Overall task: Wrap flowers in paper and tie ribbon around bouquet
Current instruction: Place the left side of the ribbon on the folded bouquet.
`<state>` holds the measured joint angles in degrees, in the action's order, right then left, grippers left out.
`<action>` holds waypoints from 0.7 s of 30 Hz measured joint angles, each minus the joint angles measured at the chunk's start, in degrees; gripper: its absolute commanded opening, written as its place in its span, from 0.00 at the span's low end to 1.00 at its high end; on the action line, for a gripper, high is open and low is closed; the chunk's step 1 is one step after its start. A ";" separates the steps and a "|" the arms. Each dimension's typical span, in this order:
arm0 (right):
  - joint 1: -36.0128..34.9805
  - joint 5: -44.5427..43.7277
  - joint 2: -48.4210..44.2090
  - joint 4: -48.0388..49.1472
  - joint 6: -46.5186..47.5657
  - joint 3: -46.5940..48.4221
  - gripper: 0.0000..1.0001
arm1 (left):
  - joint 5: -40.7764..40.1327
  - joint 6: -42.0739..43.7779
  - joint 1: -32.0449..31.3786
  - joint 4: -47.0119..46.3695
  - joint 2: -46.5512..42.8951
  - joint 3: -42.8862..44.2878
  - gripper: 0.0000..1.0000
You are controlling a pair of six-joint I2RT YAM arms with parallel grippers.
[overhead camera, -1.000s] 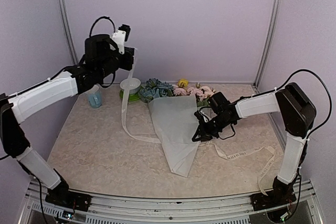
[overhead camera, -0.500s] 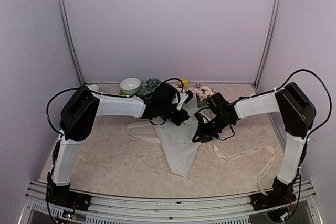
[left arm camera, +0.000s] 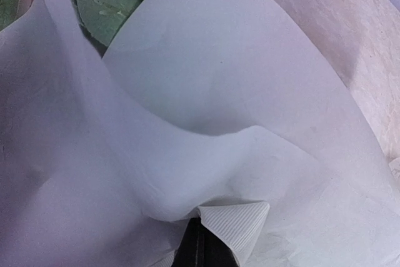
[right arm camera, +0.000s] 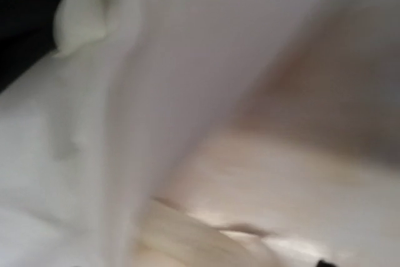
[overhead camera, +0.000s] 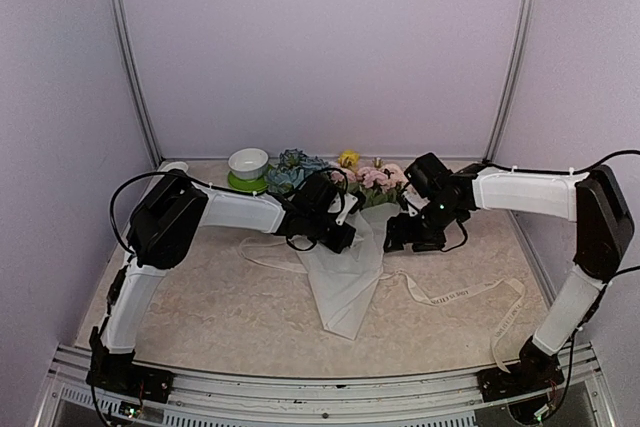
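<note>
Left pincer (overhead camera: 338, 237): closed tight, low against the paper (overhead camera: 345, 282) cone just below the blooms. In the wrist view a ribbed cream tab that looks like the ribbon (left arm camera: 234, 223) pokes from its dark tips.
Right pincer (overhead camera: 398, 239): at the cone's right edge, near the flowers (overhead camera: 375, 179). It is dark from above and smeared in its own camera, but it is wide open.
Bouquet (overhead camera: 362, 222): lies on the surface (overhead camera: 200, 297), heads toward the back wall, paper point toward the arm bases.
Paper handling: thin, light and floppy. It will likely crease and spring open if let go, so it is best pinned where the folds overlap.
Ribbon handling: soft and limp, probably slippery. One loop lies left of the cone and a long tail trails off to the right. Pinch it flat, near an end.
Flowers handling: light, with the stalks likely stiffer than the wrap. Hold at the wrapped stalks, not the heads.
Hidden: the stalks inside the cone, and the ribbon's path under and across it.
</note>
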<state>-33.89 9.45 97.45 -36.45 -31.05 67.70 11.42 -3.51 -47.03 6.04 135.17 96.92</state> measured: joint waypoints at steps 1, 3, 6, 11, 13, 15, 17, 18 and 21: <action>0.22 -3.52 -1.84 -1.60 -0.52 0.09 0.90 | 0.00 0.00 0.00 -0.02 0.00 0.00 0.00; 1.75 -7.63 -4.59 -3.72 -2.40 -0.28 0.89 | 0.02 0.00 0.00 -0.02 0.00 -0.02 0.00; 7.69 -11.89 -8.81 -5.35 -5.70 -3.15 0.84 | 0.09 0.04 0.00 -0.39 0.00 -0.24 0.00; 23.30 -17.75 -13.62 -8.79 -14.29 -12.87 0.79 | 0.17 0.09 -0.02 -1.73 -0.02 -1.07 0.00; 26.77 -19.47 -15.41 -10.84 -17.92 -16.09 0.79 | 0.17 0.13 -0.02 -1.97 -0.02 -1.20 0.00; 28.89 -20.02 -17.79 -11.65 -20.63 -18.64 0.77 | 0.17 0.28 -0.02 -2.16 -0.02 -1.31 0.00; 30.97 -19.02 -19.71 -10.86 -21.92 -20.81 0.74 | 0.17 0.44 -0.04 -2.45 -0.07 -1.51 0.00; 32.09 -18.23 -20.00 -10.27 -22.25 -21.53 0.71 | 0.17 0.55 -0.04 -2.54 -0.11 -1.55 0.00; 34.14 -16.76 -17.84 -8.68 -22.60 -21.92 0.63 | 0.17 0.90 -0.04 -2.62 -0.11 -1.64 0.00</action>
<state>0.25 -7.31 79.61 -45.12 -53.65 45.78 11.60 -2.61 -47.07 3.42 135.06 95.29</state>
